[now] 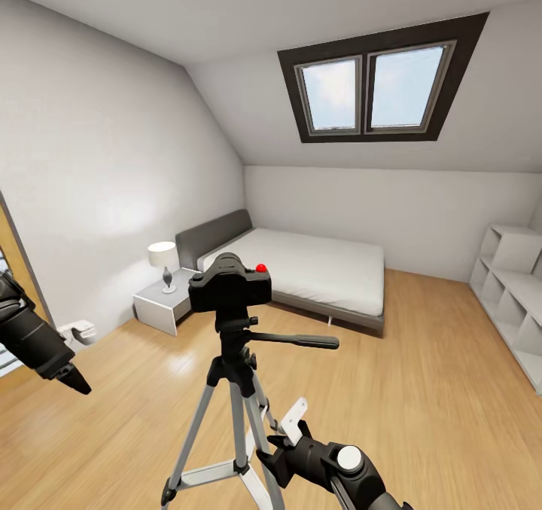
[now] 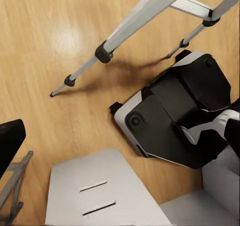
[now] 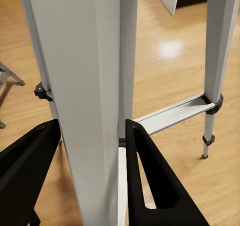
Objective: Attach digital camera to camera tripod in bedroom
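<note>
Right hand [image 3: 90, 171] is straddling a leg of the camera tripod [image 1: 235, 389], fingers closed to its sides; we're steadying it gently, no twisting. Digital camera [image 1: 229, 285] is sitting atop the tripod head. Left hand [image 1: 71, 378]: can't tell its opening.

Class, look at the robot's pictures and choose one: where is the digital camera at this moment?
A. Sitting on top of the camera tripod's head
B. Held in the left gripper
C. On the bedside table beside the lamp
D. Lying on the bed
A. In the head view the digital camera, with its red button up, sits on the head of the camera tripod, in front of the bed; the left gripper is off to the side.
</note>
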Robot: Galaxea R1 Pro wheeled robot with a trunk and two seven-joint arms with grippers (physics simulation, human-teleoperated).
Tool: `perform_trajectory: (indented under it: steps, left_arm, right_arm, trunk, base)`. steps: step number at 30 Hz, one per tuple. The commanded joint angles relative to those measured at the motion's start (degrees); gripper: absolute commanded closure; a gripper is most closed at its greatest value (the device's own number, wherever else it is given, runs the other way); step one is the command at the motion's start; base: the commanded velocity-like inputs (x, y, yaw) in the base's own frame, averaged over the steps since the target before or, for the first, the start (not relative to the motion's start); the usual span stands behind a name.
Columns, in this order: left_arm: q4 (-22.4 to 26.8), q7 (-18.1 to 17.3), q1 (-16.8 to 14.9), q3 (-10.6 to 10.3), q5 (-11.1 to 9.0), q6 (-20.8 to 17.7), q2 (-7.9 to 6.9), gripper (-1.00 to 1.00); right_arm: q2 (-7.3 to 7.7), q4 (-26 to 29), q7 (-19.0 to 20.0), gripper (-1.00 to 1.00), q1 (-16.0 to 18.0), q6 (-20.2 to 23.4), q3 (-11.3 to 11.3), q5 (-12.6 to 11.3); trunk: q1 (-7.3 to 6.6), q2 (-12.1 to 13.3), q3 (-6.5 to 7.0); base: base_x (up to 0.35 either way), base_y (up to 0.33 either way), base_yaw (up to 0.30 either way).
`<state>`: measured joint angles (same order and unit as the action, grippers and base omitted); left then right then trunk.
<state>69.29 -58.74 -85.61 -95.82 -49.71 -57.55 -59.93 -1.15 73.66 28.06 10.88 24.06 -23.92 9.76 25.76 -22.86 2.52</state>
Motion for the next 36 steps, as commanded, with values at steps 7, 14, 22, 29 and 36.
perform_trajectory:
  steps: [7, 14, 22, 29, 36]
  left_arm:
    - [-1.98, 2.26, 7.91, 9.42, -0.93, 0.32, 0.07, -1.0]
    - [-4.83, 4.69, 16.63, 18.73, -1.25, 0.3, 0.78, -1.0]
    - [-8.96, 5.9, 21.98, 22.01, -1.27, 1.07, 1.52, -1.0]
    - [-10.25, 9.49, 23.83, 23.73, -1.45, 3.25, 1.94, -1.0]
    - [-11.13, 12.85, 26.18, 24.95, -2.32, 4.8, 3.87, -1.0]
  right_arm:
    - [0.0, 0.13, 0.4, 1.0, 0.02, 0.09, 0.12, 0.53]
    - [0.01, 0.14, 0.43, -1.0, 0.02, 0.11, 0.18, 0.52]
    - [0.01, 0.16, 0.47, -1.0, 0.02, 0.17, 0.14, 0.52]
    - [0.01, 0.2, 0.53, -1.0, 0.02, 0.34, 0.19, 0.52]
    - [0.07, 0.46, 0.61, -1.0, 0.02, 0.6, 0.39, 0.48]
  trunk:
    - [0.03, -0.06, -0.03]
    - [0.03, -0.06, -0.03]
    - [0.03, -0.06, -0.03]
    - [0.03, -0.06, -0.03]
    - [0.03, -0.06, -0.03]
  base:
    - [0.0, 0.0, 0.0]
    - [0.0, 0.0, 0.0]
    - [0.0, 0.0, 0.0]
    - [0.0, 0.0, 0.0]
    - [0.0, 0.0, 0.0]
